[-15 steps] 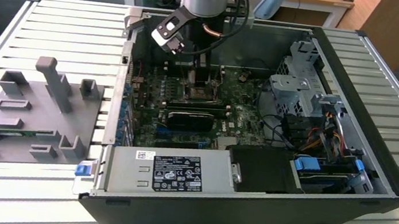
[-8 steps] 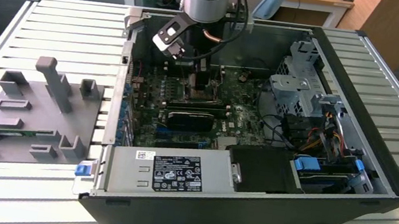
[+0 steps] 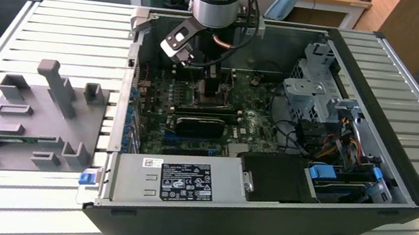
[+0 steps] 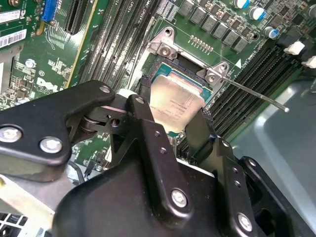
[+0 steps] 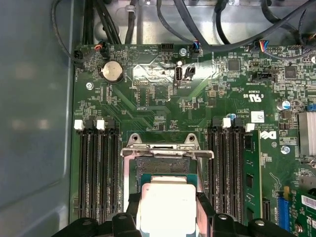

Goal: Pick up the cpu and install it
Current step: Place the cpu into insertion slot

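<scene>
CPU (image 5: 165,207) sits pinched by opposite edges in my claw (image 4: 173,112), fingers closed on it, held flat directly over the open socket (image 5: 160,168) to seat square; contact uncertain.

Label (image 3: 184,182) with symbols and fine print is seen on the near face of the power supply (image 3: 130,181); none of it can be read. Silkscreen marks (image 5: 256,97) and a sticker (image 5: 257,116) are seen on the motherboard (image 5: 163,106). Faint print is seen on the cpu (image 4: 178,102), unreadable.
</scene>
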Robot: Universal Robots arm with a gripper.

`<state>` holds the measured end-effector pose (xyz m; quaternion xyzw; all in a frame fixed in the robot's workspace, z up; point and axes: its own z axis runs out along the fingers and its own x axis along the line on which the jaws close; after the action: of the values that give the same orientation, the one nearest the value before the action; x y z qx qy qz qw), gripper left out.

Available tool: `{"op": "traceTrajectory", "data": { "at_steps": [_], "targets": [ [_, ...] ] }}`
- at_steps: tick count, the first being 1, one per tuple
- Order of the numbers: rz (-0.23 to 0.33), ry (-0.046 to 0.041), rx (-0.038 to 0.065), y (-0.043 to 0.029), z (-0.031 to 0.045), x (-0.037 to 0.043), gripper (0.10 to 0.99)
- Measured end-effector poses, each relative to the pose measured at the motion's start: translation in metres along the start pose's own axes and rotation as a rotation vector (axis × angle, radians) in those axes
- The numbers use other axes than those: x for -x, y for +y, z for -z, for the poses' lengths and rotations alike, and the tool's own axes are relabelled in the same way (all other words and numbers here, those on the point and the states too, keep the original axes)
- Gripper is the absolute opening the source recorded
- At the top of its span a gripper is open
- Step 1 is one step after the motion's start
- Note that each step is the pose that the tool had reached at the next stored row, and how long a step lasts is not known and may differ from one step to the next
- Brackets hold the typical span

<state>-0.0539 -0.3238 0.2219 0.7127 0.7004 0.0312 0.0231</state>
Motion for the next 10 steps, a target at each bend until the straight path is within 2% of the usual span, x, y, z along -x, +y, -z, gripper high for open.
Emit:
{"op": "traceTrajectory", "data": {
  "at_steps": [10],
  "targets": [
    [-0.002, -0.0001, 0.0, 0.0026, -0.009, -0.0001, 0.529]
  ]
}}
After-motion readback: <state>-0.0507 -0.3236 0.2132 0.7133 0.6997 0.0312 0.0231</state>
